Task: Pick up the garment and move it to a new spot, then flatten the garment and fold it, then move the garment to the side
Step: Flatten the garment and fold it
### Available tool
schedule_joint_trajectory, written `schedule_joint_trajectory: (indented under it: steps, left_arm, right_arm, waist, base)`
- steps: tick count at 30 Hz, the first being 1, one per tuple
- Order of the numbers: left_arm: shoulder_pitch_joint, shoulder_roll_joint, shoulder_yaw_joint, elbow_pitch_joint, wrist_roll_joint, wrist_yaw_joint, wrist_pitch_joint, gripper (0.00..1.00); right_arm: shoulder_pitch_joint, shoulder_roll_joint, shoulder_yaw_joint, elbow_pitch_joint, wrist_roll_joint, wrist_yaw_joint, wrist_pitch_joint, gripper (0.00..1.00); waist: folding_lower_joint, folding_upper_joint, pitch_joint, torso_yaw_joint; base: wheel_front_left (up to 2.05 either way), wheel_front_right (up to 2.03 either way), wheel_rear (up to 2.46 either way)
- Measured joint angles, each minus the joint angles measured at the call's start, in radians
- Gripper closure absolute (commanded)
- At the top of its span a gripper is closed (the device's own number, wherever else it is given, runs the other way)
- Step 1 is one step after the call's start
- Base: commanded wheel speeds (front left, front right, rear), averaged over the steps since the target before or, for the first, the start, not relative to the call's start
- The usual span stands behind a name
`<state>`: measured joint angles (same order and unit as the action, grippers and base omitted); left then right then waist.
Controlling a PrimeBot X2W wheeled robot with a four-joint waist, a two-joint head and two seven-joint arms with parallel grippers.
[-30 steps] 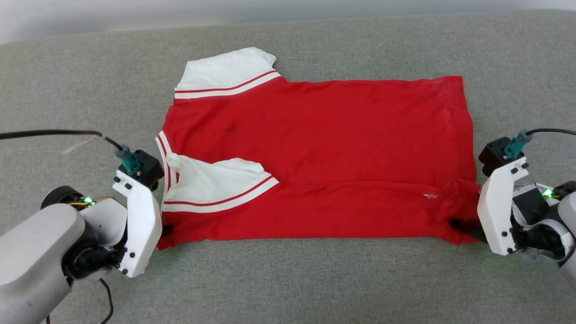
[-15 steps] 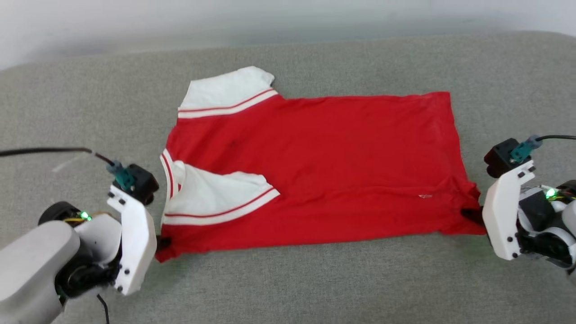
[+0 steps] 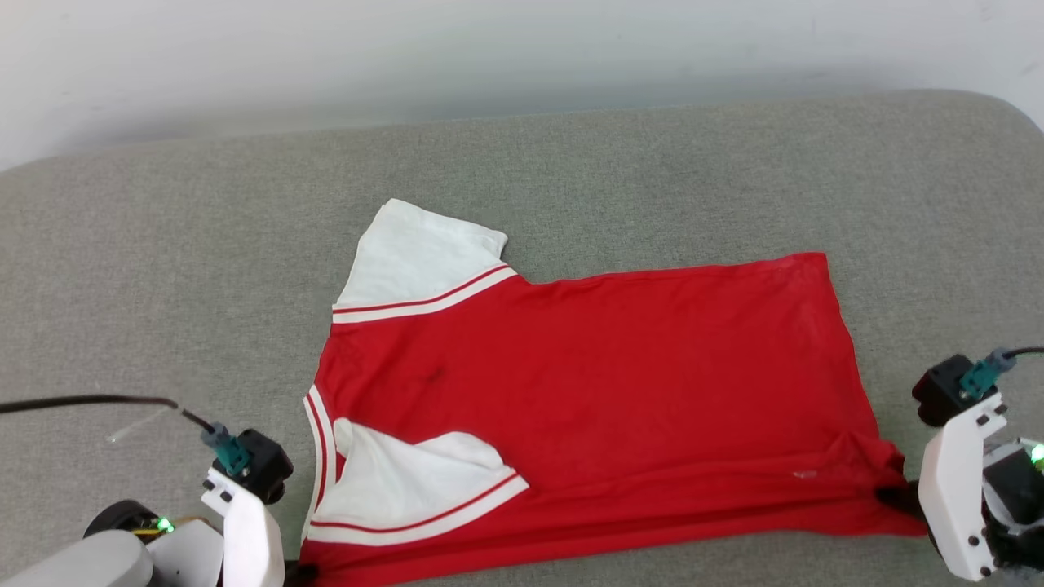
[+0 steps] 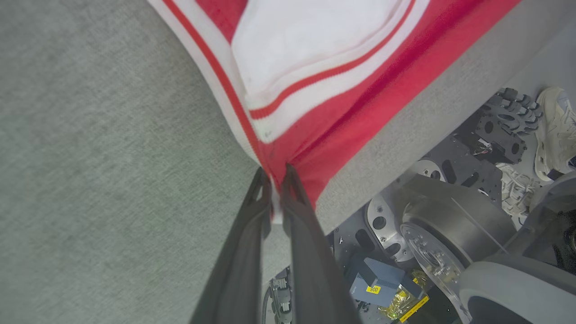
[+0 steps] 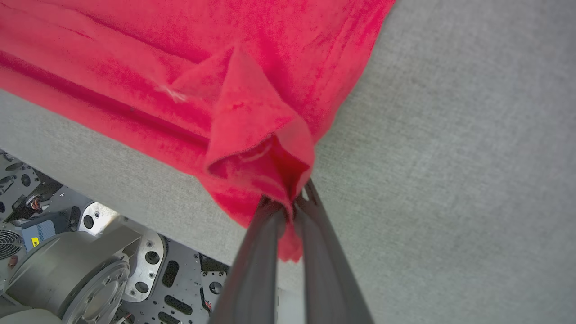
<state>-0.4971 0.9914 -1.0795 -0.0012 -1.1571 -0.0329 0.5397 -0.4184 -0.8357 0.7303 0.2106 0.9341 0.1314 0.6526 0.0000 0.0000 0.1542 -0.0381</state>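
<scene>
Grey fabric-covered surface (image 3: 652, 163), pale wall behind its far edge.

Garment (image 3: 612, 391): red jersey, spread mostly flat along the near edge of the surface, between the two arms. Collar end toward the left edge, hem toward the right edge. The near long side is doubled over into a narrow strip running along the near edge.

Far sleeve (image 3: 416, 261): white with striped trim, lying open and flat toward the far edge. Near sleeve (image 3: 408, 481): white, folded inward onto the red body.

Robot base (image 4: 450, 216): wheel and plates visible below the near edge in the wrist views.

Left hand (image 4: 275, 173): fingers pressed together, pinching the garment's near-left corner just beside the striped collar trim.

Right hand (image 5: 288, 198): fingers pressed together, pinching the near-right hem corner; the cloth there bunches up into a raised fold, and a scrap hangs past the fingers.

Pale shoe (image 4: 555, 130) on the floor beside the base.

Small dark mark (image 3: 435, 376) on the red cloth near the collar end.
</scene>
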Motion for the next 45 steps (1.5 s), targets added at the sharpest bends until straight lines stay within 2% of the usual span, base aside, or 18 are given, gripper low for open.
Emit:
schedule_joint_trajectory:
  steps: [7, 8, 9, 10, 15, 19, 24, 29, 31, 38, 41, 45]
  left_arm:
    - [0.029, -0.029, -0.014, 0.053, -0.015, 0.007, -0.017, 1.0]
    - [0.029, -0.034, -0.012, 0.061, -0.012, 0.007, -0.025, 0.98]
    - [0.029, -0.037, -0.01, 0.066, -0.008, 0.007, -0.032, 0.13]
    - [0.027, -0.038, -0.008, 0.071, -0.007, 0.007, -0.038, 0.0]
    - [-0.006, -0.005, 0.013, 0.057, 0.025, -0.001, -0.052, 0.0]
    - [-0.056, 0.035, 0.056, 0.018, 0.042, 0.021, -0.069, 0.0]
    - [-0.142, 0.053, 0.105, 0.017, 0.098, 0.041, -0.098, 0.0]
    - [-0.25, 0.035, 0.152, 0.058, 0.136, 0.041, -0.114, 0.0]
    - [-0.301, 0.024, 0.172, 0.071, 0.142, 0.038, -0.109, 0.0]
    - [-0.478, -0.025, 0.221, 0.13, 0.137, 0.041, -0.008, 0.0]
    - [-0.546, -0.042, 0.24, 0.157, 0.1, 0.037, 0.063, 0.0]
    - [-0.638, -0.07, 0.246, 0.192, 0.036, 0.028, 0.21, 0.0]
  right_arm:
    - [0.059, 0.056, -0.013, 0.077, -0.025, 0.0, -0.008, 1.0]
    - [0.06, 0.062, -0.018, 0.082, -0.03, 0.0, -0.016, 1.0]
    - [0.06, 0.067, -0.024, 0.085, -0.034, 0.0, -0.025, 0.62]
    - [0.06, 0.072, -0.032, 0.086, -0.041, 0.0, -0.04, 0.0]
    - [0.05, 0.072, -0.083, 0.06, -0.095, 0.0, -0.148, 0.0]
    - [0.033, 0.095, -0.144, 0.034, -0.161, 0.0, -0.274, 0.0]
    - [0.01, 0.175, -0.256, 0.014, -0.256, 0.0, -0.456, 0.0]
    - [0.012, 0.272, -0.391, -0.021, -0.376, 0.0, -0.634, 0.0]
    - [0.022, 0.303, -0.442, -0.047, -0.427, -0.001, -0.673, 0.0]
    - [0.114, 0.456, -0.616, -0.173, -0.587, -0.001, -0.755, 0.0]
    - [0.149, 0.51, -0.649, -0.222, -0.629, 0.0, -0.758, 0.0]
    - [0.16, 0.541, -0.657, -0.263, -0.664, 0.0, -0.745, 0.0]
  waist:
    - [0.0, 0.0, 0.013, -0.001]
    - [0.0, 0.0, 0.012, -0.001]
    - [0.0, 0.0, 0.011, 0.0]
    - [0.0, 0.0, 0.009, 0.0]
    - [0.0, 0.0, -0.012, -0.003]
    - [0.0, 0.0, -0.021, -0.013]
    - [0.0, 0.0, -0.011, -0.029]
    - [0.0, 0.0, 0.025, -0.046]
    - [0.0, 0.0, 0.047, -0.053]
    - [0.0, 0.0, 0.147, -0.078]
    - [0.0, 0.0, 0.198, -0.09]
    - [0.0001, 0.0, 0.269, -0.107]
  base:
    - [0.0, 0.0, 0.0]
    - [0.0, 0.0, 0.0]
    - [0.0, 0.0, 0.0]
    - [0.0, 0.0, 0.0]
    - [0.0, 0.0, 0.0]
    - [0.0, 0.0, 0.0]
    - [0.0, 0.0, 0.0]
    - [0.0, 0.0, 0.0]
    - [0.0, 0.0, 0.0]
    - [0.0, 0.0, 0.0]
    - [0.0, 0.0, 0.0]
    - [0.0, 0.0, 0.0]
